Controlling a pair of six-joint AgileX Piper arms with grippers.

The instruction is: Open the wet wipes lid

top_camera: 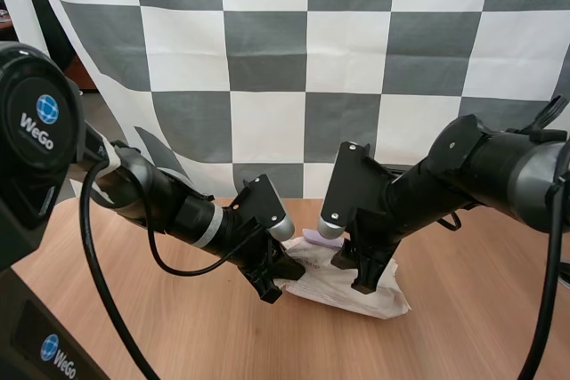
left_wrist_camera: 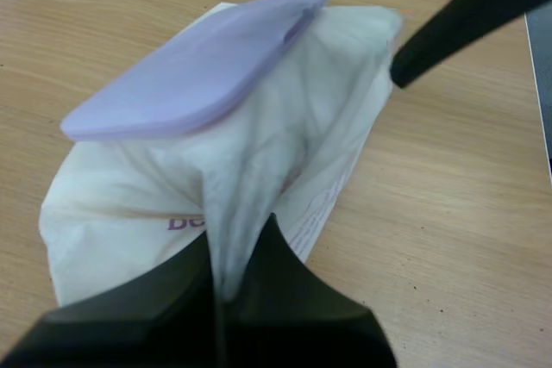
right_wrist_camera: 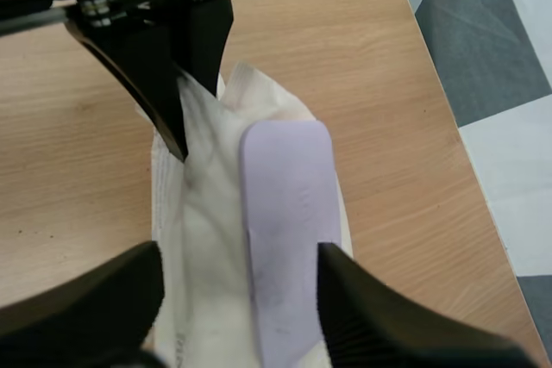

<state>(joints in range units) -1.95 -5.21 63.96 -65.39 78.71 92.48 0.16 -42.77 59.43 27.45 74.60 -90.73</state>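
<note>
Left wrist view, pack [left_wrist_camera: 103, 204] edge pinched

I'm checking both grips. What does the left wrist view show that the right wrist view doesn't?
Left wrist view: purple print on the pack, and one right jaw beside its far corner. Right wrist view: the right jaws open, one either side of the lilac lid. Both: the left jaws pinching the pack's wrapper, the lid on top, the wooden table.

Wet wipes pack [left_wrist_camera: 345, 152]: thin white film, soft, creased, faint sheen. Lid [left_wrist_camera: 190, 66] on pack: lilac plastic, smooth, matt. Counter [left_wrist_camera: 448, 213] under pack: light wood grain, smooth. Left claw [left_wrist_camera: 226, 282], right claw [right_wrist_camera: 241, 299]: black plastic, matt; right claw's inner faces ribbed.
</note>
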